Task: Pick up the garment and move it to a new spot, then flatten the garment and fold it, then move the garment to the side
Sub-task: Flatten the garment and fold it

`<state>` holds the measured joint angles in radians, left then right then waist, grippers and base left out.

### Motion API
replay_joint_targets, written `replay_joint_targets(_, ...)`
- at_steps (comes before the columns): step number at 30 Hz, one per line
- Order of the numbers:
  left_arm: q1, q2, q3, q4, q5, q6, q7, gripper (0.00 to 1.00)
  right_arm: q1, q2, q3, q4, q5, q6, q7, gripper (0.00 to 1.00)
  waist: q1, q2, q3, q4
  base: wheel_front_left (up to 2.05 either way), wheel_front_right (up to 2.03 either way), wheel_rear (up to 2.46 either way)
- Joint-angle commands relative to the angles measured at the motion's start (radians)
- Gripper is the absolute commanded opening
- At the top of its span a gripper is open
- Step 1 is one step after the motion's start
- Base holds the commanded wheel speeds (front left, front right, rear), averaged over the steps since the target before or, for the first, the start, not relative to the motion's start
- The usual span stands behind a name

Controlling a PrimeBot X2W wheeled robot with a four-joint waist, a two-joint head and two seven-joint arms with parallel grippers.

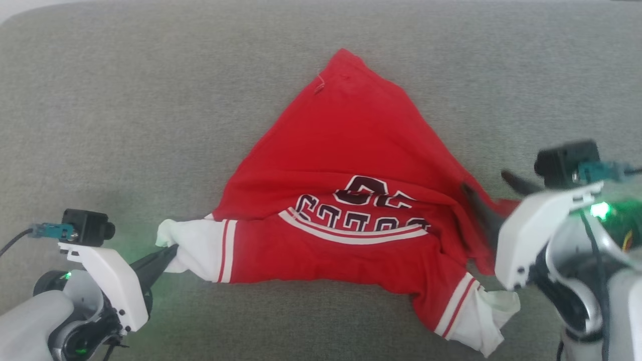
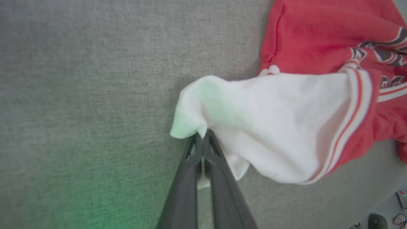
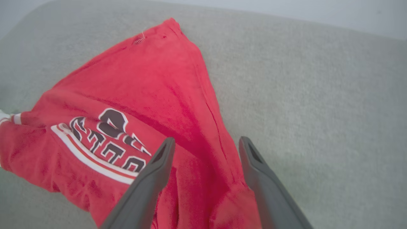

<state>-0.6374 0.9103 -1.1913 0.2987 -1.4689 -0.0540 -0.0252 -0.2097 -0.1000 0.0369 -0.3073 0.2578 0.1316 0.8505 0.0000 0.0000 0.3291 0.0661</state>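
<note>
- The red T-shirt (image 1: 351, 150) (image 2: 318, 31) (image 3: 143, 79) lies in the middle of a grey fabric surface (image 1: 125, 100) (image 2: 79, 95) (image 3: 318, 95). It is bunched into a rough triangle, with its apex at the far side.
- Dark, white-outlined lettering (image 1: 366, 205) (image 3: 108, 140) crosses the near half of the shirt, partly hidden in a fold. A curved white band runs just below it.
- The white left sleeve (image 1: 195, 250) (image 2: 270, 127), with red-and-white striped trim at its seam, is drawn out toward the left.
- The left hand (image 1: 168, 253) (image 2: 202, 136) is at the near left. Its two dark fingers (image 2: 187, 178) are pressed together, pinching the edge of the left sleeve. A green glow tints the cloth and the surface beside it.
- The white right sleeve (image 1: 489, 321) lies crumpled at the near right corner of the shirt, free of either hand.
- The right hand (image 1: 494, 193) (image 3: 206, 141) is at the right edge of the shirt. Its fingers (image 3: 152, 178) are spread wide, with red fabric between them. In the head view they are blurred, so contact with the cloth cannot be told.
</note>
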Motion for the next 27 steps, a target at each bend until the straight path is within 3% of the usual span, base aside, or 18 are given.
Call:
replay_joint_targets(1, 0.009, -0.015, -0.011, 0.0, 0.013, -0.002, 0.008, 0.0, -0.037, -0.01, 0.011, 0.015, -0.008, -0.002, -0.018, 1.0, 0.0, 0.0, 0.003, 0.015, 0.0, 0.0, 0.0)
replay_joint_targets(14, -0.052, -0.093, -0.016, 0.025, 0.046, -0.031, 0.016, 0.0, -0.432, -0.089, 0.082, 0.413, 0.008, -0.001, -0.146, 1.0, 0.0, 0.0, 0.053, 0.16, 0.0, 0.0, 0.0)
replay_joint_targets(20, -0.093, -0.169, -0.02, 0.063, 0.068, -0.057, 0.012, 0.0, -0.661, -0.128, 0.142, 0.731, 0.002, -0.001, -0.158, 1.0, 0.0, 0.0, 0.093, 0.252, 0.0, 0.0, 0.0)
replay_joint_targets(27, -0.119, -0.217, -0.025, 0.103, 0.073, -0.071, 0.008, 0.0, -0.846, -0.147, 0.219, 1.03, 0.007, -0.001, -0.104, 1.0, 0.0, 0.0, 0.134, 0.308, 0.0, 0.0, 0.0)
